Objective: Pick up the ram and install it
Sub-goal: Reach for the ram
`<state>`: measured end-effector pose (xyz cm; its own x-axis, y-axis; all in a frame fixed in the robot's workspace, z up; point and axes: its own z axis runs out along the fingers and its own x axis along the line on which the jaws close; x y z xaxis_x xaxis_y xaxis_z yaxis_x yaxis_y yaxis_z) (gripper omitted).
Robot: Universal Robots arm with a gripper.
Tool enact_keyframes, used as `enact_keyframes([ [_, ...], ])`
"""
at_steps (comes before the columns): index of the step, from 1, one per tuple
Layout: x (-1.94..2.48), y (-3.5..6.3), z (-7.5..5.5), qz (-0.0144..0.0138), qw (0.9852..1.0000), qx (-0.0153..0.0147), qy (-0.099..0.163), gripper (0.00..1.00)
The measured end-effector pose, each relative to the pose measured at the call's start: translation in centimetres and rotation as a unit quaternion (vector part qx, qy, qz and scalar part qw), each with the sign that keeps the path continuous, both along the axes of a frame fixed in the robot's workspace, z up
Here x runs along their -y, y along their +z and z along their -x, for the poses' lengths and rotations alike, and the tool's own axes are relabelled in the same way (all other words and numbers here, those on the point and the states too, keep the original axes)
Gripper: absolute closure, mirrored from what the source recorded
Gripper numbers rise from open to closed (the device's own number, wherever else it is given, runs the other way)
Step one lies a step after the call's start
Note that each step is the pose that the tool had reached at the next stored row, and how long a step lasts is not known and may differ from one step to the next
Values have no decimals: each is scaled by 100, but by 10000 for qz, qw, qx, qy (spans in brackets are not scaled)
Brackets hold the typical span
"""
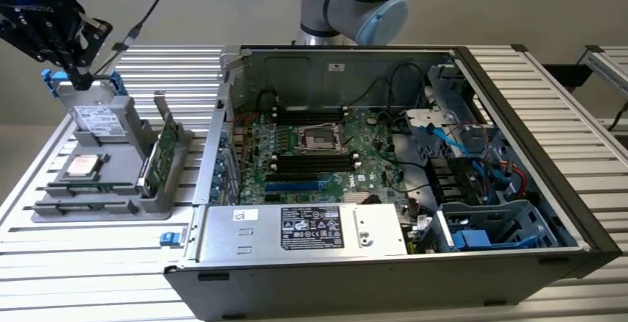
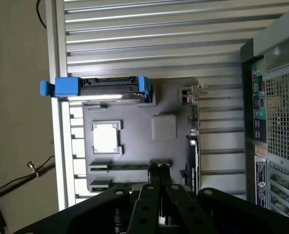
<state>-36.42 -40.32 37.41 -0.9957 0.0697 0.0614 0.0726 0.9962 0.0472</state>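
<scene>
From where I stood, the gripper (image 1: 81, 81) hung above the far end of the grey parts tray (image 1: 118, 208), well apart from the open computer case (image 1: 589, 226). In the wrist view its two fingers (image 2: 154, 178) were pressed together with nothing between them, tips pointing down at the tray (image 2: 134, 141).

The ram (image 1: 90, 187) sat in a narrow groove of that tray, apparently on its long edge, beside the silver processor chip (image 1: 84, 166). My guess was that the groove kept it on edge so its top could be pinched from above. In the wrist view the ram (image 2: 127, 166) ran right under the fingertips, but the exterior view showed clear air between them, so nothing had been picked up.

A broader green card (image 1: 160, 156) stood upright on the tray's side nearest the case. The case lay on its side with the panel off, so the motherboard (image 1: 304, 160) faced up, presumably to let the arm work from above.
</scene>
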Motion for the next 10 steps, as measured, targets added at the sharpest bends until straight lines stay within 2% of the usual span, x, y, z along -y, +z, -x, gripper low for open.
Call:
enact_keyframes([
  [5,74,-16,135,-11,10000,0,22,90],
  [7,119,-23,166,-20,10000,0,35,90],
  [10,211,-34,197,-37,10000,0,56,90],
])
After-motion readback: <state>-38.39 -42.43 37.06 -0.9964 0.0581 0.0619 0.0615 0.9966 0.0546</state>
